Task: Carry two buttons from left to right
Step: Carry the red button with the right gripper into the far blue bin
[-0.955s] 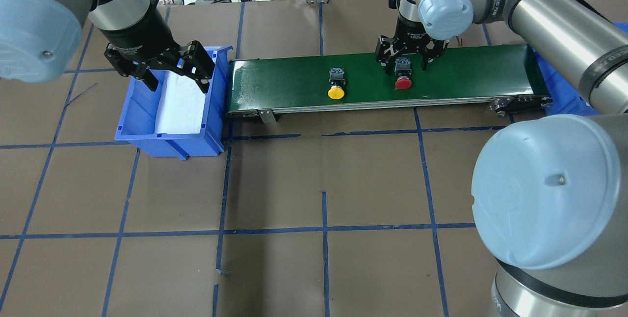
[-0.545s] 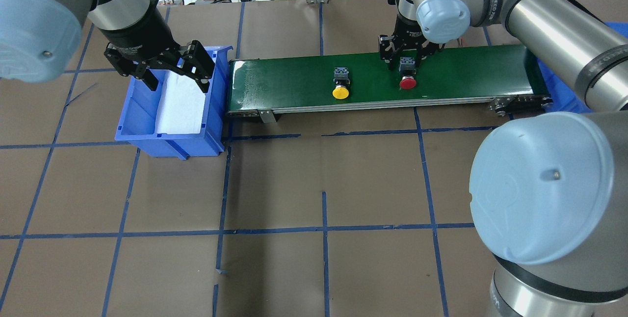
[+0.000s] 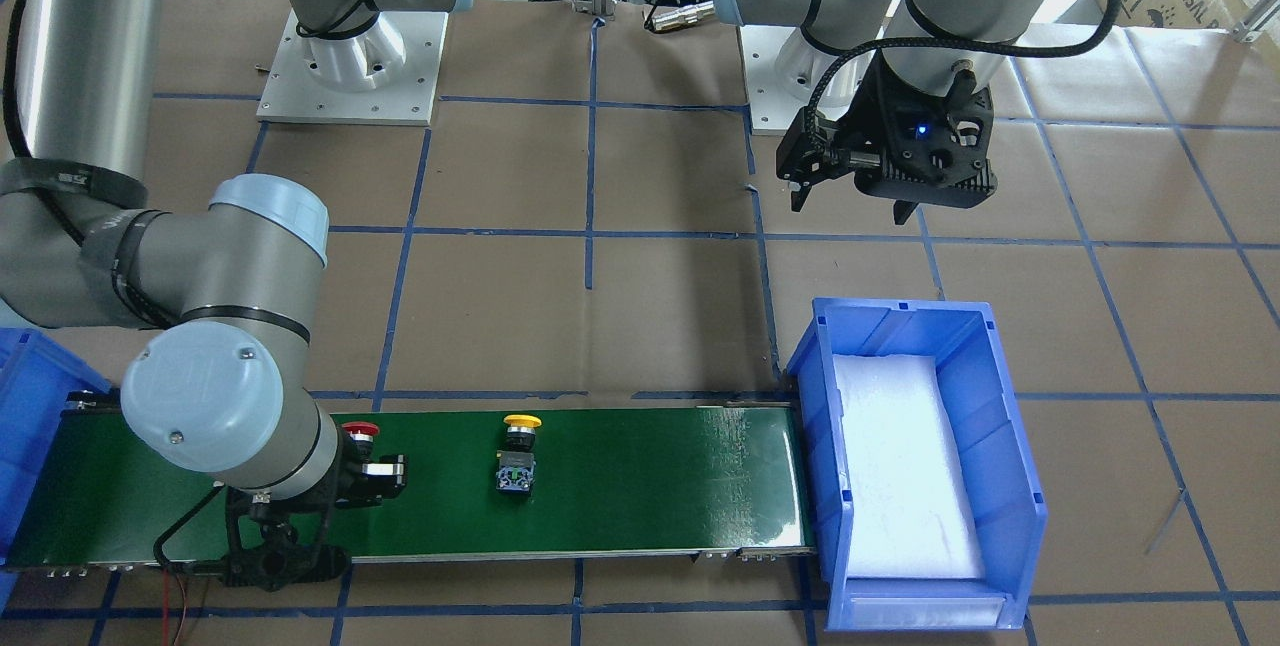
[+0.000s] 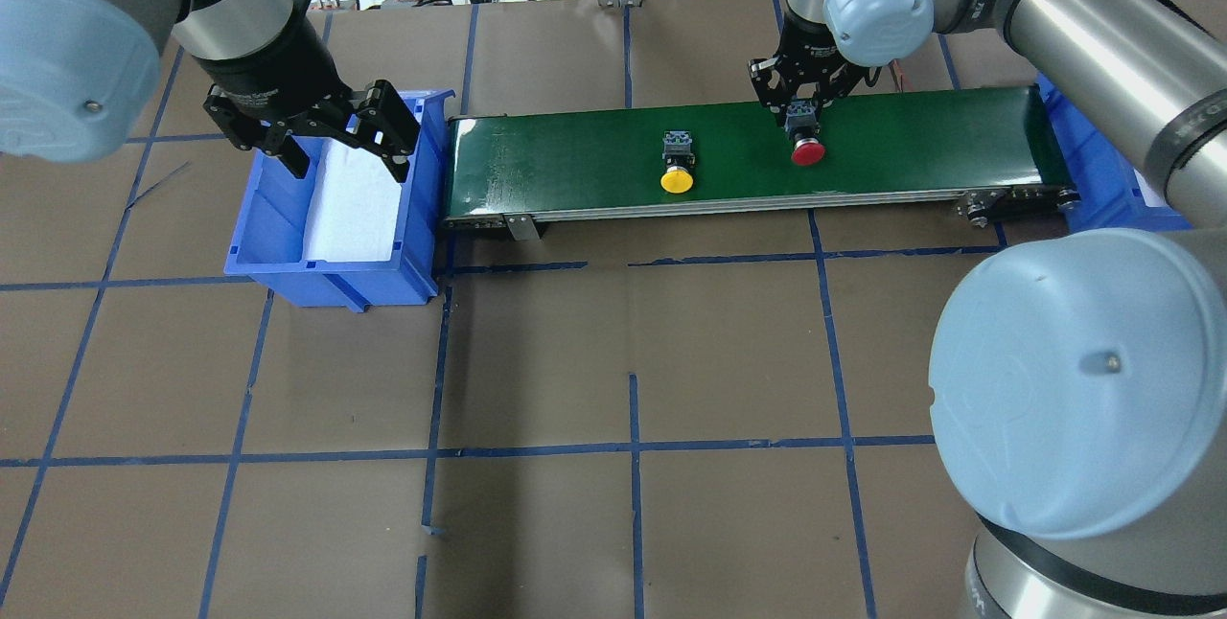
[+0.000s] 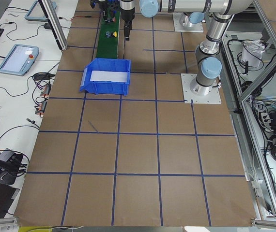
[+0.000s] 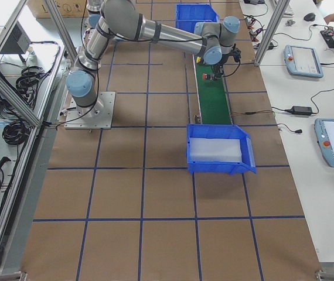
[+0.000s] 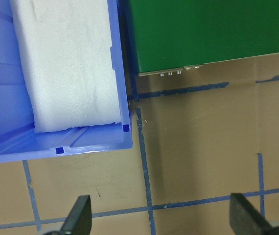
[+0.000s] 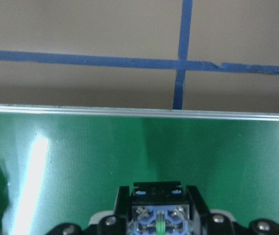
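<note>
- Now my right gripper (image 4: 801, 113) is pressed together on the red button (image 4: 808, 152), its fingers (image 8: 197, 210) pinching the grey contact block from both sides.
- That red button is on the green conveyor belt (image 4: 911, 135), toward its right half, with the red cap pointing at my base. I cannot tell whether it rests on the belt or is raised off it.
- Its partner, the yellow button (image 4: 678, 180), lies on its side near the middle of the belt, apart from the red one, cap facing my base too.
- My left gripper (image 4: 347, 164) hangs spread wide and holds nothing, up above the table by the blue bin (image 4: 326, 274).
- That bin touches the belt's left end and has a white foam pad (image 4: 359, 202) in it.
- A second blue bin (image 4: 1102, 188) sits at the belt's right end.
</note>
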Available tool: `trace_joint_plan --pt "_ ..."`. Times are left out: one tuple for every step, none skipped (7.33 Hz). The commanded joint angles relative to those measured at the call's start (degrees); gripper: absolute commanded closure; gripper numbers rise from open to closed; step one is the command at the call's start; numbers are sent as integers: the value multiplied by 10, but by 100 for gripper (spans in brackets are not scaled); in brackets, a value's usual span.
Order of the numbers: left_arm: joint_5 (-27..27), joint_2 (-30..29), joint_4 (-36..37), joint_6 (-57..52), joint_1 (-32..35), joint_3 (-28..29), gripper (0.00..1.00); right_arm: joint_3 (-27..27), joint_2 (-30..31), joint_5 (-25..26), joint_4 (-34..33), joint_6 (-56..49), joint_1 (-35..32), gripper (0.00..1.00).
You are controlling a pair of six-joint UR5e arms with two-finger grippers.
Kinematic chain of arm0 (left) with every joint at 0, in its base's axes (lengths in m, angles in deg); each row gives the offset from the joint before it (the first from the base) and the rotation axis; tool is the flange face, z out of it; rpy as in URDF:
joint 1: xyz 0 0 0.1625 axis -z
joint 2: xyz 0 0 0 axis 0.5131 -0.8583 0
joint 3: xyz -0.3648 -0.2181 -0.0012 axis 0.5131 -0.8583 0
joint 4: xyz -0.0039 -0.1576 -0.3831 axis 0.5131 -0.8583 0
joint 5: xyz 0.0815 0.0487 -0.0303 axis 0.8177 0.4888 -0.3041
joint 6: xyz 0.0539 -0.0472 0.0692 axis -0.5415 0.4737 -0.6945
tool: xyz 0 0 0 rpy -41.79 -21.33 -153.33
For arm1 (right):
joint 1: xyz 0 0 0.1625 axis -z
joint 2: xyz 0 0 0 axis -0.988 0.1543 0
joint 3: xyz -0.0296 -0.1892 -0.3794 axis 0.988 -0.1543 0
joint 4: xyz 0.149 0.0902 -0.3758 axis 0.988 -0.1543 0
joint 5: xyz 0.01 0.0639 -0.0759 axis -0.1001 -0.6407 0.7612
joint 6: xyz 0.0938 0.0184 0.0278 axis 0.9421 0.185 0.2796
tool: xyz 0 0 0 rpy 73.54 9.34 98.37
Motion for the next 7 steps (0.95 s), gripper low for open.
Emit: trace_joint_plan --pt "0 -1 0 1 0 0 0 -36 40 20 61 -46 27 92" --pt "0 0 0 1 0 0 0 -41 53 24 78 -72 61 92" --pt "0 0 0 1 0 0 0 -46 64 26 104 -104 98 92" --pt "0 0 0 1 0 0 0 -43 70 29 110 -156 137 92" --pt "0 0 0 1 0 0 0 -44 76 34 114 -189 179 92" --pt "0 -1 0 1 0 0 0 -44 76 36 114 -231 219 92" --pt "0 0 0 1 0 0 0 -46 72 38 105 -283 256 92"
